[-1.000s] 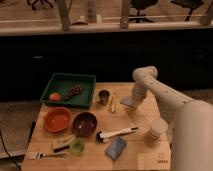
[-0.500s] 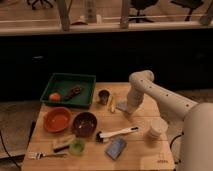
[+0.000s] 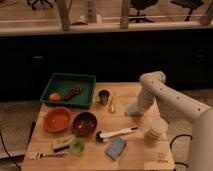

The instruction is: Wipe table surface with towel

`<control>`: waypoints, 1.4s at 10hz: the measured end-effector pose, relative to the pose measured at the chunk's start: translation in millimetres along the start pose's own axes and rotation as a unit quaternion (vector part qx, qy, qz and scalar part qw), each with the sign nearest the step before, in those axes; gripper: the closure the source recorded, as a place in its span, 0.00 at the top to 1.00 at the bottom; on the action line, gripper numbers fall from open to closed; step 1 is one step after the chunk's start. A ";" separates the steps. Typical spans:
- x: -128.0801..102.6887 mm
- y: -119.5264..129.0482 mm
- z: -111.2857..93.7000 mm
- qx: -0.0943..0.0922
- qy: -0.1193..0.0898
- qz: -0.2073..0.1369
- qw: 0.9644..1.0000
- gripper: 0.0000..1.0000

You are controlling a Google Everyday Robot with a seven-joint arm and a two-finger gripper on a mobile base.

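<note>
On the surface (image 3: 131,92), right of the cup (image 3: 103,96), the hand (image 3: 133,110) presses a towel (image 3: 131,111) (open or closed, I cannot tell)

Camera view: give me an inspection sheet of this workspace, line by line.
Surface: wooden table, crowded on its left and middle.
Job's things: pale towel on the table under the arm's end.
Clutter: green tray holding an orange; orange bowl; dark bowl; metal cup; brush; blue sponge; green cup; fork; white container.
Grippers: gripper down at the towel.
Cables: dark cable beside the table's right edge.
Surroundings: dark counter, chairs behind.
</note>
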 end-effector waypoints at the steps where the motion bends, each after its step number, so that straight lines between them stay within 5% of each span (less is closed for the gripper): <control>1: 10.9 -9.8 0.3 0.003 0.007 0.009 1.000 0.00; 5: 4.8 -41.1 11.8 0.006 0.008 0.004 1.000 0.00; 8: -29.2 -55.4 18.7 0.013 -0.031 -0.029 0.999 0.00; 11: -46.1 -26.1 17.4 0.008 -0.057 -0.045 0.997 0.00; 14: -32.7 1.5 13.9 0.007 -0.057 -0.029 0.998 0.00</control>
